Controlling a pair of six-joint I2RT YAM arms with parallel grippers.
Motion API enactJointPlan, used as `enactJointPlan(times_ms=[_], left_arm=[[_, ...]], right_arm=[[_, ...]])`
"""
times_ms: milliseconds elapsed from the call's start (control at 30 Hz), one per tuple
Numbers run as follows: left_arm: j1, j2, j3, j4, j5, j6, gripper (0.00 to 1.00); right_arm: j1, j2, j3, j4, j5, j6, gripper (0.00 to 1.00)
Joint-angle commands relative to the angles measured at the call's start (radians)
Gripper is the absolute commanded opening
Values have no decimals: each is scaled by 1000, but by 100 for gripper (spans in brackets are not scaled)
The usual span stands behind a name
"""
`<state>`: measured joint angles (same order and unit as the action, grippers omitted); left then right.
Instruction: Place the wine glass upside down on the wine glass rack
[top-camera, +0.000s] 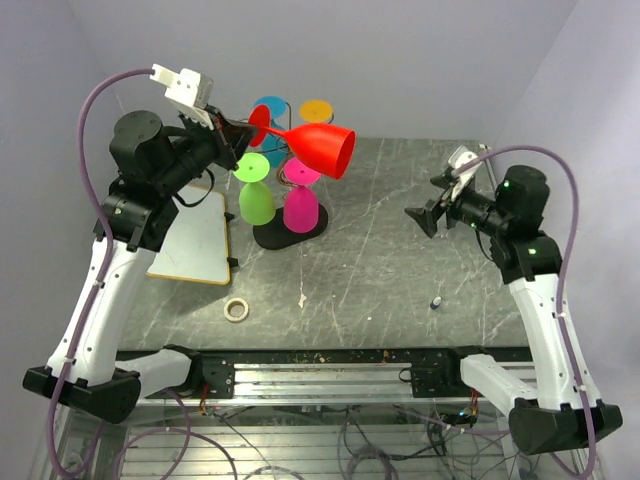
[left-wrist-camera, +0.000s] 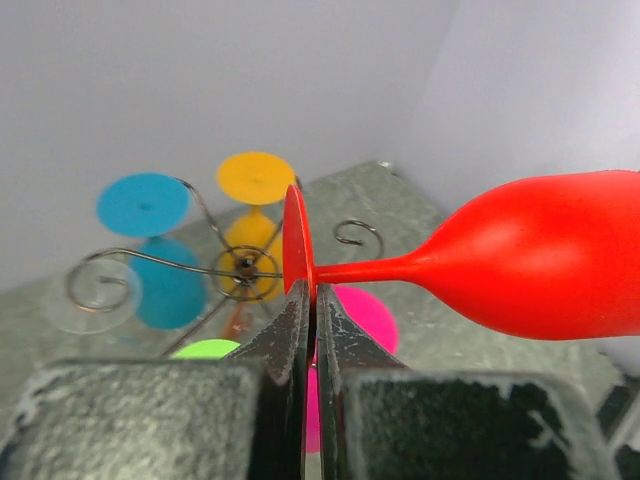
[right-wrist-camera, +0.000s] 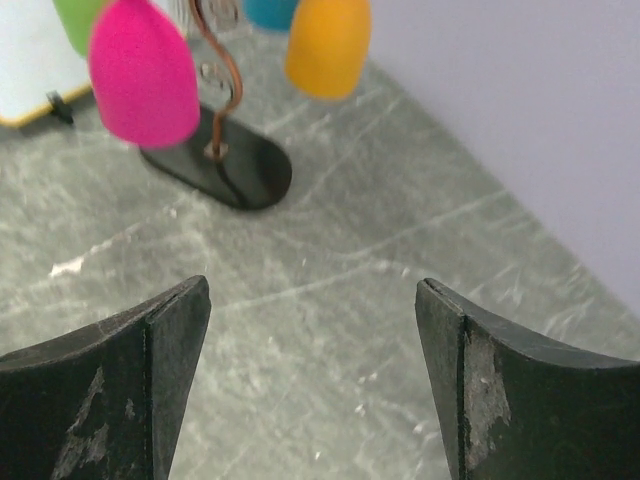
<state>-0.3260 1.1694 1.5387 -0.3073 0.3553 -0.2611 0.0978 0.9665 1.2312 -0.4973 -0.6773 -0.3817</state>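
Smooth red glass (top-camera: 322, 150) nr scrolled wire rack (left-wrist-camera: 245, 266)

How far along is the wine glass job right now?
Done: green, pink, blue and orange glasses hang bowl-down on the rack. In hand: left gripper shut on the red glass by its foot, lying sideways above the rack; right gripper open, empty. Left: flip it and hang it.

There are no words, numbers or signs to read in any view. The red wine glass (top-camera: 322, 148) is plain all over. The wine glass rack (top-camera: 268, 238) has no label that shows. The white board (top-camera: 195, 240) on the table looks blank from here.
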Motion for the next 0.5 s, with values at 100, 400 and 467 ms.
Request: enactJointPlan(times_ms=[100,400,467], left_arm=[[-5,38,143,-132,-126,215,7],[-120,201,331,-167,-241,287,7],[-158,243,386,-180,-302,330,7]], right_arm=[[-2,-21,-217,133,43,-12,83],[-64,-20,-297,193,83,69,84],[-106,-16,-301,199,75,90,84]])
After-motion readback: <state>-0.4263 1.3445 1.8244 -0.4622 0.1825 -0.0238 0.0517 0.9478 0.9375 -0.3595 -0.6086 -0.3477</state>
